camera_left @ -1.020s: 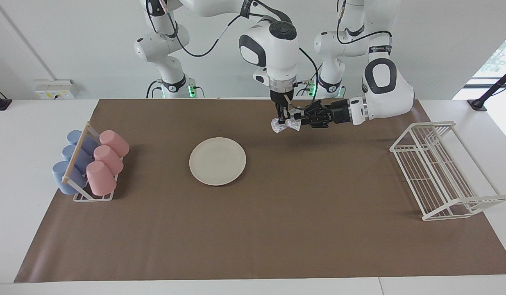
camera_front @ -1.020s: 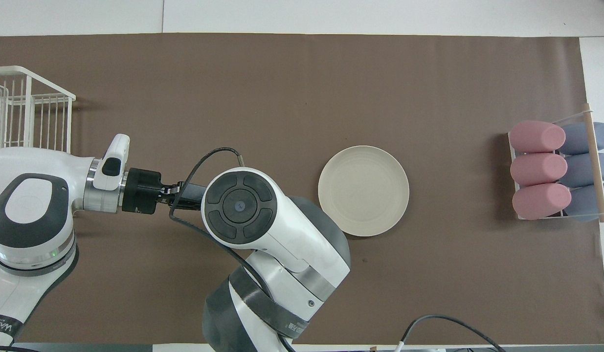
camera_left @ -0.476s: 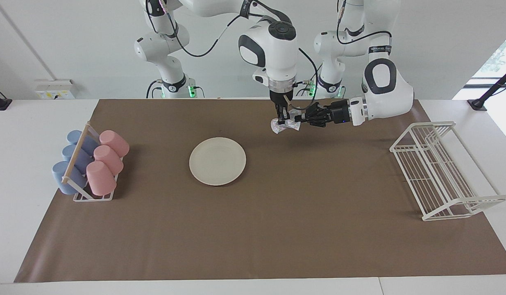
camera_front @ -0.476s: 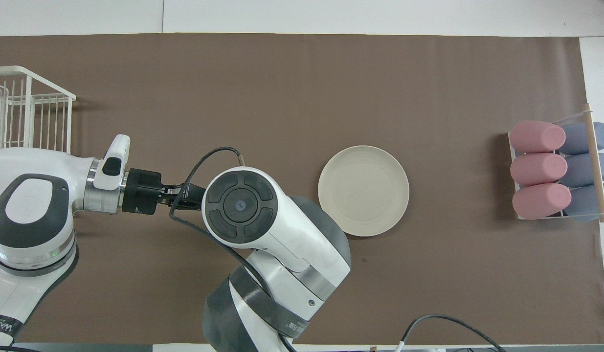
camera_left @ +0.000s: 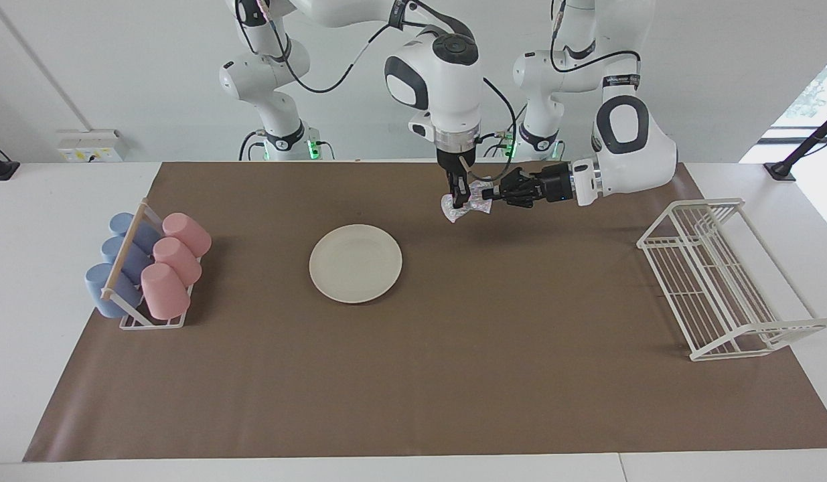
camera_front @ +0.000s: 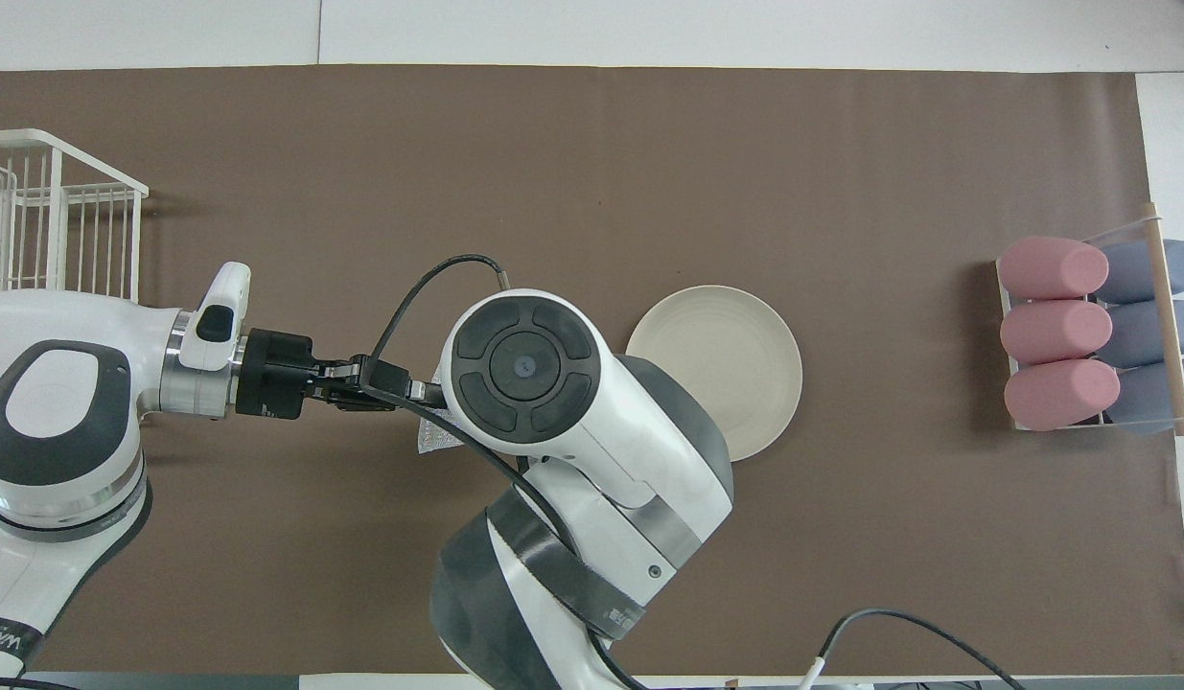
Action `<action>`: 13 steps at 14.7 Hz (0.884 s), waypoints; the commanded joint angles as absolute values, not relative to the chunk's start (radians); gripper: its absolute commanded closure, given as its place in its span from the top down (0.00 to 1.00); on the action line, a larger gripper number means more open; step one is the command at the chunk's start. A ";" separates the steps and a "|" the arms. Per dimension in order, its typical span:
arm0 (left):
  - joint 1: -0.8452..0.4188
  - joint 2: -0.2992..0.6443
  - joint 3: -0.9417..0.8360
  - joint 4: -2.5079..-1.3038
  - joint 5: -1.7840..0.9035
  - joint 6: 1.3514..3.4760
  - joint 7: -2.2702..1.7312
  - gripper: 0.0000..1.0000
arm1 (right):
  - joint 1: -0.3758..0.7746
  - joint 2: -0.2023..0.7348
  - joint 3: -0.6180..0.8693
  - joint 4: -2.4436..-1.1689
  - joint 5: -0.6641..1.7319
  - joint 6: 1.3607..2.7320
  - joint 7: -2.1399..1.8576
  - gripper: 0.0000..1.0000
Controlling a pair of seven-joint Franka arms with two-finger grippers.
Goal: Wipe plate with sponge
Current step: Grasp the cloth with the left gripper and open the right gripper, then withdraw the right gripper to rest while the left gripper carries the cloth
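Two grippers: both meet at the sponge, up in the air over the mat, toward the left arm's end from the plate.
Left gripper point(camera_left: 491, 197): reaches in sideways, fingertips pinched tight on the sponge.
Right gripper point(camera_left: 459, 196): points straight down at the sponge; whether its fingers are parted or clamped cannot be told.
Sponge point(camera_left: 468, 203): crumpled silvery wad, hanging clear of the mat between the two grippers.
Plate point(camera_left: 355, 262): flat on the mat, bare, well apart from the sponge.
Mat point(camera_left: 413, 375): brown, covers the table.
Cups point(camera_left: 165, 264): pink and blue, lying in a holder toward the right arm's end from the plate.
Rack point(camera_left: 724, 278): white wire, toward the left arm's end from the plate.
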State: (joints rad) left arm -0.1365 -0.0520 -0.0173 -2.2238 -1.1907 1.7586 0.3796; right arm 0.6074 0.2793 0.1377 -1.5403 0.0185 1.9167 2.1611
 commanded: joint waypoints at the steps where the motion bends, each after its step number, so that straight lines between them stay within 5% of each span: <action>1: -0.138 -0.055 -0.009 -2.208 -1.105 1.767 0.330 0.00 | 0.539 0.200 0.141 -1.604 0.005 1.894 1.957 1.00; 7: -0.188 -0.054 -0.015 -2.080 -0.676 1.801 0.057 0.00 | 0.370 0.019 0.143 -1.749 0.006 1.809 1.403 1.00; 13: -0.340 -0.043 -0.017 -2.010 -0.224 1.858 -0.360 0.00 | 0.197 -0.086 0.140 -1.743 0.015 1.636 0.943 1.00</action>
State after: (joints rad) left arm -0.3128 -0.0523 -0.0282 -2.0237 -0.3200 1.8481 -0.2797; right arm 0.2467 -0.0462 0.1300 -1.7063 0.0167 1.6768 1.0736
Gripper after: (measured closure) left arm 0.969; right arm 0.000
